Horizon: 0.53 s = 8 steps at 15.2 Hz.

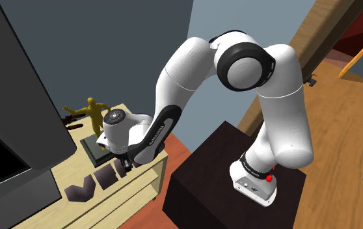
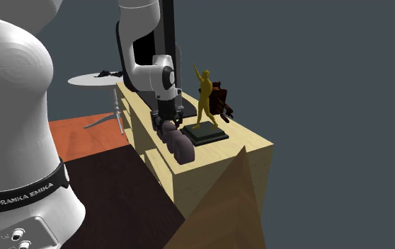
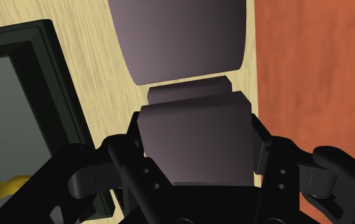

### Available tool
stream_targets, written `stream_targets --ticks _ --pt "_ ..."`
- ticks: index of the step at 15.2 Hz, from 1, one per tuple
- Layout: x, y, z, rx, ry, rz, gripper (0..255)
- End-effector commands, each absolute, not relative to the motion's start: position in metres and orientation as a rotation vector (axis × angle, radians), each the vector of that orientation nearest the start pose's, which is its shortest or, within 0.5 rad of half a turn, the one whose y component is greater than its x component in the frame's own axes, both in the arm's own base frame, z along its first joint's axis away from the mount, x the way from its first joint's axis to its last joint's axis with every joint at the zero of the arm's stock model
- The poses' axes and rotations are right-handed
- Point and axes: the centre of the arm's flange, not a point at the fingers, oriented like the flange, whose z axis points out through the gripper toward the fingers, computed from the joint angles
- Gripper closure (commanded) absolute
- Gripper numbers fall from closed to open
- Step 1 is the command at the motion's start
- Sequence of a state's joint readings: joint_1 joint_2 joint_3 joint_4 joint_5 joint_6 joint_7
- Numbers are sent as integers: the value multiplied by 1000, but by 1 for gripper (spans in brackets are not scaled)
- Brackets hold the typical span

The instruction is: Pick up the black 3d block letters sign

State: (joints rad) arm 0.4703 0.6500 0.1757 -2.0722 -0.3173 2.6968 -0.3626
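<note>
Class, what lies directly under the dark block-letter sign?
The pale wooden cabinet top carries the sign. The wood directly beneath the letters is covered, and the gripper hides more.

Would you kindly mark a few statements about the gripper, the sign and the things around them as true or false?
1. The gripper has its fingers on either side of one block of the dark block letters sign. True.
2. The floor beside the light wooden cabinet is orange-red. True.
3. The sign lies on that floor. False: it lies on top of the cabinet.
4. The figurine on the dark base is blue. False: it is yellow.
</note>
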Motion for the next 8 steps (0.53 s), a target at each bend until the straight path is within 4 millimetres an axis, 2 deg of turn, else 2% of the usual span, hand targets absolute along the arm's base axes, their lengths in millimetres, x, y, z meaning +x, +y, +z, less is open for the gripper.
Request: stream_targets --ticks 1,4,8 --pt "451 356 113 -2561 -1868 -1 255" --pt "451 357 113 -2561 -1867 -1 255" --pt "451 357 135 -2561 -1867 -1 255"
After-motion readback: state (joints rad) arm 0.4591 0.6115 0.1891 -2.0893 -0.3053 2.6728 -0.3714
